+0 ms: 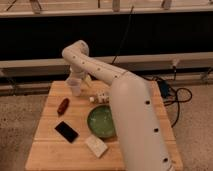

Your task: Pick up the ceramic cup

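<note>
The ceramic cup [75, 88] is a small white cup at the back left of the wooden table [50, 150]. My gripper [76, 81] comes down from the white arm [100, 72] and sits right at the cup's top, so the two overlap. I cannot tell whether the cup rests on the table or hangs just above it. The wide green bowl [102, 121] lies to the front right of the cup, apart from it.
A red-brown oblong object [63, 106] lies in front of the cup. A black phone [66, 131] and a white box [96, 146] are near the front edge. Small white items [100, 97] lie behind the bowl. Cables [172, 95] lie on the floor at right.
</note>
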Tool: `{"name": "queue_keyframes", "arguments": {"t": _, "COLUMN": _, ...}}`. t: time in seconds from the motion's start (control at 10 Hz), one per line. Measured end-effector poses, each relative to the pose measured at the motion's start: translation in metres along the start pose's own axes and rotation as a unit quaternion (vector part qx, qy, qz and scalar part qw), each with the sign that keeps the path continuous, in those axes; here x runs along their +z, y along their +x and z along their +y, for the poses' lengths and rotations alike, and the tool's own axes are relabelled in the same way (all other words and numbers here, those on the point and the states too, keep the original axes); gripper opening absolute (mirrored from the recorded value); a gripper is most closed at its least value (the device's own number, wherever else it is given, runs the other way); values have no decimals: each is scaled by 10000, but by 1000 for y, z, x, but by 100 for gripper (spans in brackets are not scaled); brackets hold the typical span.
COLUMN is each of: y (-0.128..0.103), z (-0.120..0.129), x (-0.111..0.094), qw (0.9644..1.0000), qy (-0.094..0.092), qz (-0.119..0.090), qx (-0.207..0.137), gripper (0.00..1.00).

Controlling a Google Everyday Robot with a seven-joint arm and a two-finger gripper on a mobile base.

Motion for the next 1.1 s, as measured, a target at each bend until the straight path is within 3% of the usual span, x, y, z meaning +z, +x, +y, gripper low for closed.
{"name": "queue_keyframes", "arguments": {"t": 0.5, "y": 1, "z": 2, "x": 34, "qw": 9995, "qy": -145, "qz": -276, "qx": 22, "gripper": 78}}
{"name": "queue_keyframes", "arguments": {"t": 0.6, "y": 0, "z": -1, "x": 39, "qw": 9994, "qy": -157, "qz": -314, "qx": -1, "gripper": 73}}
{"name": "queue_keyframes", "arguments": {"t": 0.7, "y": -1, "z": -4, "x": 42, "qw": 9993, "qy": -158, "qz": -346, "qx": -34, "gripper": 59}}
{"name": "queue_keyframes", "arguments": {"t": 1.1, "y": -3, "z": -2, "x": 45, "qw": 9991, "qy": -145, "qz": -369, "qx": -159, "gripper": 21}}
